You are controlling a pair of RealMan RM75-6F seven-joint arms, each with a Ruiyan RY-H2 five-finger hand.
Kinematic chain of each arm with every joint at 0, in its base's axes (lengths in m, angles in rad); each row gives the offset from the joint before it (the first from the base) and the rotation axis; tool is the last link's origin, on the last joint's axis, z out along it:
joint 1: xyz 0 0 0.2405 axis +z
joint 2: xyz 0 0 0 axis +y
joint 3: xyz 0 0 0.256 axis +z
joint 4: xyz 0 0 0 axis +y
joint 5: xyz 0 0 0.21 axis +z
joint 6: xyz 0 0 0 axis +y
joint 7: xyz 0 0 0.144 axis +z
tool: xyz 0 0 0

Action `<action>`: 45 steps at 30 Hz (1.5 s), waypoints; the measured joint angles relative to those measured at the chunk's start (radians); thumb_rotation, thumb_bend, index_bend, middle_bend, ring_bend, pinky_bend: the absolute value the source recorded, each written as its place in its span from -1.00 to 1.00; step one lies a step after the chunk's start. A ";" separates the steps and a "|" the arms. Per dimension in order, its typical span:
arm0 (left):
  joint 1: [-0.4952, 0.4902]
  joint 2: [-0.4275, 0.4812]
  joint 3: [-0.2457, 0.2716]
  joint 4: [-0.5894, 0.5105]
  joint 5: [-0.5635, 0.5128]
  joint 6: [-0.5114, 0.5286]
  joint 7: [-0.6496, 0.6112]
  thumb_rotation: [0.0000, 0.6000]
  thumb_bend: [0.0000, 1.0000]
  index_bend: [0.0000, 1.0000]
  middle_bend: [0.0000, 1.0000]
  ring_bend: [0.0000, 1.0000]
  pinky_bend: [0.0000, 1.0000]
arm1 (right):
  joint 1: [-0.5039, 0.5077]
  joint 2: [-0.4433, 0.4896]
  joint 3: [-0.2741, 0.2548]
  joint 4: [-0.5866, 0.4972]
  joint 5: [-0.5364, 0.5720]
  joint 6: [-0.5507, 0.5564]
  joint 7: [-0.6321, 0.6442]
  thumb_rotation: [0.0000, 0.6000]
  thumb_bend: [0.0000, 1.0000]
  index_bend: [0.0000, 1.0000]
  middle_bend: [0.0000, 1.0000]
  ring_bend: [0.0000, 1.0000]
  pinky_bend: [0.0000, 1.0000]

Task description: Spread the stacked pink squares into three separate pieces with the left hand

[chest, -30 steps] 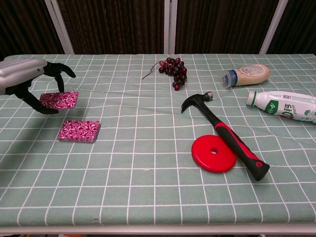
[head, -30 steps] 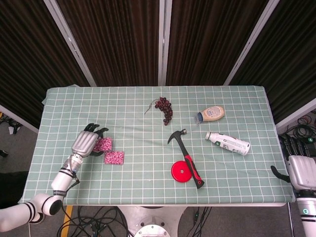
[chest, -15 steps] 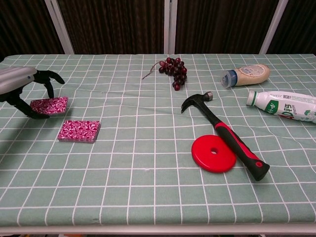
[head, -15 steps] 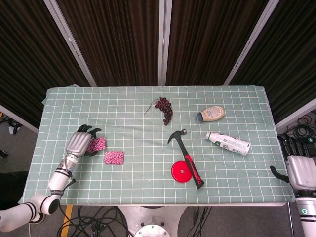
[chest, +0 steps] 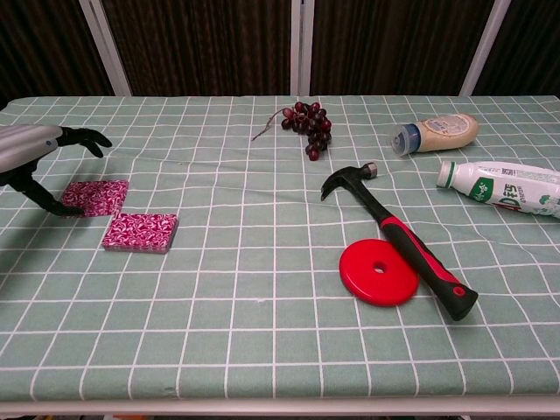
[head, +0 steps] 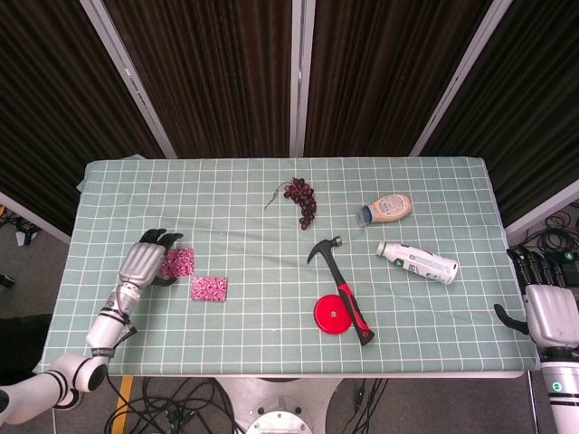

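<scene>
Left hand (chest: 35, 157) hovering with fingers spread and arched over one pink square (chest: 96, 197), thumb tip lying at that square's near-left edge, nothing pinched; second pink square (chest: 140, 232) lying flat just right of and nearer than the hand, the two pieces close but apart. A third piece is not showing separately. Right hand (head: 549, 307) hanging off the table's (chest: 262, 332) far right edge, fingers extended, holding nothing.

Silver-backed robot hands with black fingers

The left hand (head: 146, 260) has a silver back and white, black-ringed forearm; the right hand (head: 548, 307) matches in silver and black.
</scene>
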 measured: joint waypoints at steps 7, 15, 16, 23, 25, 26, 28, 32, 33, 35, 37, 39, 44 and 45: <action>0.005 0.021 0.001 -0.056 0.017 0.022 -0.011 1.00 -0.72 -0.72 -0.63 -0.84 -0.79 | 0.001 -0.003 0.000 0.003 0.001 -0.002 0.002 1.00 -0.67 -1.00 -1.00 -1.00 -1.00; 0.005 0.093 0.002 -0.259 0.015 0.022 0.051 1.00 -0.75 -0.72 -0.57 -0.84 -0.80 | 0.003 -0.006 0.001 0.009 0.004 -0.007 0.008 1.00 -0.67 -1.00 -1.00 -1.00 -1.00; 0.004 0.105 0.003 -0.297 0.010 0.017 0.072 1.00 -0.75 -0.72 -0.57 -0.84 -0.80 | 0.003 -0.006 0.001 0.011 0.004 -0.008 0.009 1.00 -0.67 -1.00 -1.00 -1.00 -1.00; 0.004 0.105 0.024 -0.388 -0.019 -0.007 0.189 1.00 -0.75 -0.72 -0.57 -0.87 -0.80 | 0.003 -0.006 0.000 0.017 0.006 -0.011 0.018 1.00 -0.67 -1.00 -1.00 -1.00 -1.00; 0.001 0.082 0.032 -0.373 -0.022 -0.016 0.206 1.00 -0.75 -0.72 -0.57 -0.88 -0.80 | 0.003 -0.007 0.000 0.020 0.006 -0.011 0.021 1.00 -0.67 -1.00 -1.00 -1.00 -1.00; -0.001 0.073 0.034 -0.364 -0.024 -0.021 0.209 1.00 -0.75 -0.72 -0.56 -0.88 -0.80 | 0.002 -0.007 0.000 0.021 0.006 -0.010 0.022 1.00 -0.67 -1.00 -1.00 -1.00 -1.00; -0.005 0.052 0.036 -0.343 -0.029 -0.032 0.215 1.00 -0.75 -0.72 -0.56 -0.88 -0.80 | 0.002 -0.007 0.000 0.022 0.006 -0.010 0.024 1.00 -0.67 -1.00 -1.00 -1.00 -1.00; -0.009 0.025 0.036 -0.311 -0.038 -0.039 0.225 1.00 -0.75 -0.72 -0.52 -0.88 -0.80 | 0.000 -0.006 0.001 0.028 0.010 -0.011 0.032 1.00 -0.67 -1.00 -1.00 -1.00 -1.00; -0.009 0.021 0.035 -0.305 -0.040 -0.038 0.227 1.00 -0.75 -0.72 -0.52 -0.88 -0.80 | 0.000 -0.006 0.001 0.030 0.011 -0.012 0.034 1.00 -0.67 -1.00 -1.00 -1.00 -1.00; -0.008 0.013 0.034 -0.293 -0.045 -0.037 0.230 1.00 -0.75 -0.72 -0.51 -0.88 -0.80 | 0.000 -0.007 0.000 0.034 0.011 -0.014 0.038 1.00 -0.67 -1.00 -1.00 -1.00 -1.00; -0.008 0.009 0.031 -0.287 -0.047 -0.035 0.230 1.00 -0.74 -0.72 -0.50 -0.88 -0.80 | -0.001 -0.008 -0.001 0.039 0.011 -0.015 0.042 1.00 -0.67 -1.00 -1.00 -1.00 -1.00; -0.007 0.008 0.028 -0.286 -0.048 -0.031 0.228 1.00 -0.74 -0.72 -0.48 -0.88 -0.80 | 0.000 -0.009 0.000 0.041 0.012 -0.017 0.044 1.00 -0.67 -1.00 -1.00 -1.00 -1.00; -0.007 0.005 0.025 -0.275 -0.049 -0.030 0.227 1.00 -0.73 -0.71 -0.42 -0.88 -0.80 | 0.000 -0.009 -0.002 0.039 0.010 -0.018 0.039 1.00 -0.67 -1.00 -1.00 -1.00 -1.00; -0.007 0.004 0.025 -0.272 -0.050 -0.031 0.227 1.00 -0.73 -0.71 -0.41 -0.88 -0.80 | 0.000 -0.009 -0.002 0.038 0.011 -0.017 0.037 1.00 -0.67 -1.00 -1.00 -1.00 -1.00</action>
